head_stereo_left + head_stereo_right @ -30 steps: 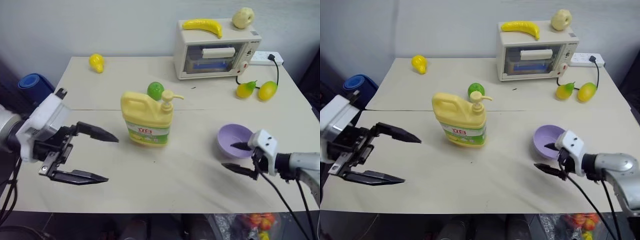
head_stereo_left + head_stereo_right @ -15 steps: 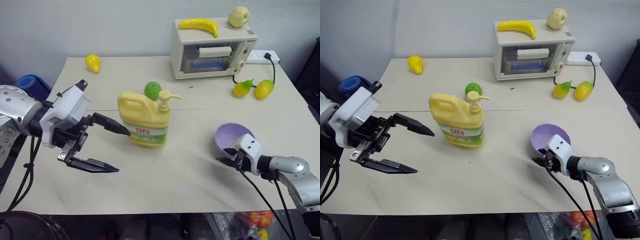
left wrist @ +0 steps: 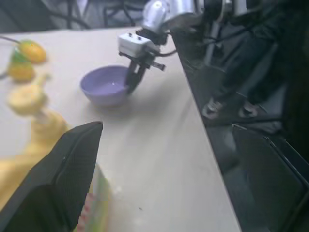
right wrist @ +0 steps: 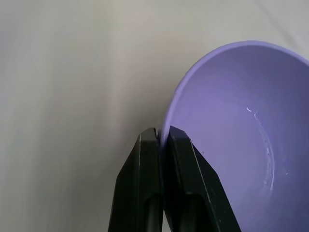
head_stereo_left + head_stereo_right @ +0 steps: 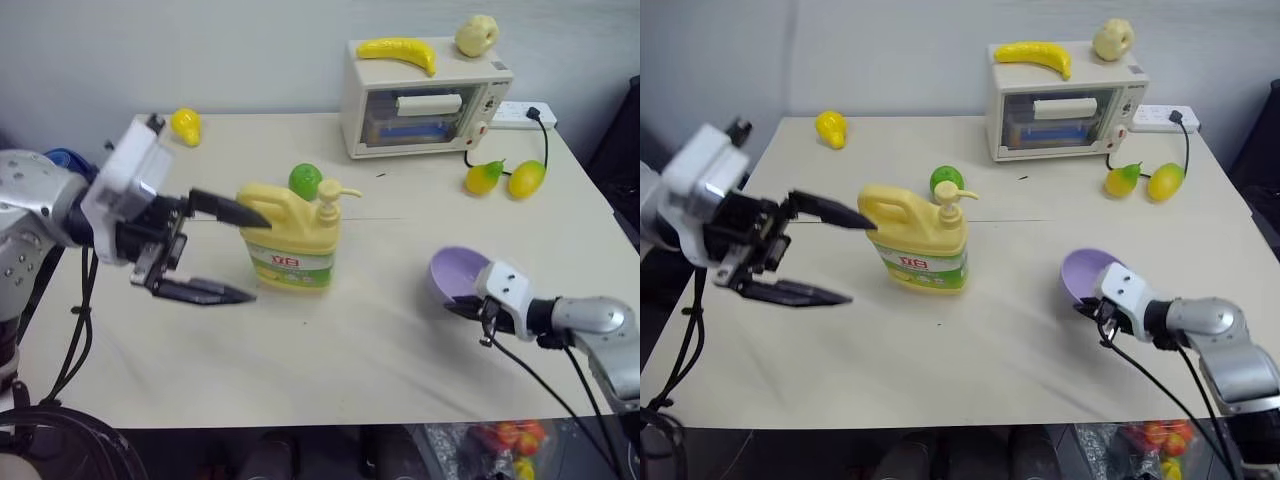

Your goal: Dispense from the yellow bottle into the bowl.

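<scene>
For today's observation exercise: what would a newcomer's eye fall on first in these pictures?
The pale-yellow pump bottle stands mid-table, with the left tool open beside its handle. Near the table's right front edge, the right tool is shut on the lavender bowl's rim. A toy banana lies on the toaster oven behind.

I see the pale-yellow pump bottle (image 5: pixel 291 235) upright at frame centre and the purple bowl (image 5: pixel 456 274) tilted at lower right.

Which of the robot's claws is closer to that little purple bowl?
The right. The right gripper is shut on the rim of the bowl. The left gripper stands open far across the table, beside the yellow bottle.
</scene>
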{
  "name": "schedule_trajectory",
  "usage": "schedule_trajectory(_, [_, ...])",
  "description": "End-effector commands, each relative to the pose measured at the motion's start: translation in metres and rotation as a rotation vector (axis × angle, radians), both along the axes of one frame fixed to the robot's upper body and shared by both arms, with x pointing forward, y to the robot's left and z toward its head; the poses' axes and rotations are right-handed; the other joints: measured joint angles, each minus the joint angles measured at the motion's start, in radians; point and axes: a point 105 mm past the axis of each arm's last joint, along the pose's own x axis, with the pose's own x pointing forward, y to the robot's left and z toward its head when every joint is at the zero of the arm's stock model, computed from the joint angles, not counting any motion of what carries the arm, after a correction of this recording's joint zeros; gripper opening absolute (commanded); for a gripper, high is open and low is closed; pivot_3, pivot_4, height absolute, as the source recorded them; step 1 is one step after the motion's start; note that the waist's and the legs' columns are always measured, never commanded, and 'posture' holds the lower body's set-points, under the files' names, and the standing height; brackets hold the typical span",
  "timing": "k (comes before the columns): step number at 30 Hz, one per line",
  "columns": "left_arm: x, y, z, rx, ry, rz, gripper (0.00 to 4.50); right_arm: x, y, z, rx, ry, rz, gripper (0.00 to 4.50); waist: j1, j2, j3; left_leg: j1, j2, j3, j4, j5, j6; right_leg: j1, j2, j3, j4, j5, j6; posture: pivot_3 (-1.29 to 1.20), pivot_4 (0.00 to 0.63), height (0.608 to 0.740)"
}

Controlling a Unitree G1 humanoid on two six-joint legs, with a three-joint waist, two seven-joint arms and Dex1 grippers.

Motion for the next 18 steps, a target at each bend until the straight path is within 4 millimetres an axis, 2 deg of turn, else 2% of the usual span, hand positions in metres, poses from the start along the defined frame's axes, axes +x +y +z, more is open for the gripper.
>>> schedule_trajectory(1, [0.015,0.005,0.026,-0.075,-0.044,0.050,4.50,0.003,0.024,0.038,-0.024,-0.073,0.156,0.05,-0.002,0.000,0.000,0.000,0.000,0.000,0.001,0.000,0.000,0.000,0.000,0.000,0.001,0.000,0.000,0.00,0.150,0.740])
schedule_trajectory(4, [0.028,0.008,0.042,-0.115,-0.051,0.064,3.95,0.009,0.049,0.065,-0.029,-0.107,0.279,0.00,-0.001,0.000,0.000,0.000,0.001,0.001,0.002,0.000,0.000,-0.001,0.001,0.001,0.001,0.000,0.000,0.00,0.150,0.740])
schedule_trajectory(8, [0.043,0.010,0.050,-0.112,-0.067,0.079,2.95,0.006,0.085,0.085,-0.027,-0.115,0.434,0.00,-0.001,0.000,0.000,-0.003,0.001,0.001,0.003,-0.001,-0.001,-0.002,0.002,0.000,0.000,0.000,0.000,0.00,0.150,0.740])
schedule_trajectory(10, [0.051,0.007,0.052,-0.111,-0.074,0.085,2.30,0.006,0.097,0.089,-0.039,-0.122,0.486,0.00,0.001,0.000,0.000,-0.004,0.001,0.001,0.004,-0.001,-0.001,-0.002,0.001,-0.001,-0.001,0.001,0.000,0.00,0.150,0.740])
schedule_trajectory(14, [0.063,-0.004,0.054,-0.117,-0.091,0.078,1.17,0.005,0.110,0.095,-0.075,-0.133,0.552,0.00,0.002,-0.001,0.001,-0.008,0.000,0.003,0.007,-0.001,-0.001,-0.003,0.001,-0.003,-0.001,0.001,0.001,0.00,0.150,0.740])
schedule_trajectory(18, [0.071,-0.018,0.055,-0.131,-0.103,0.051,0.20,0.009,0.109,0.103,-0.112,-0.147,0.561,0.00,-0.001,-0.001,0.001,-0.008,0.000,0.005,0.008,-0.001,-0.001,-0.004,0.001,-0.003,0.000,0.001,0.001,0.00,0.150,0.740])
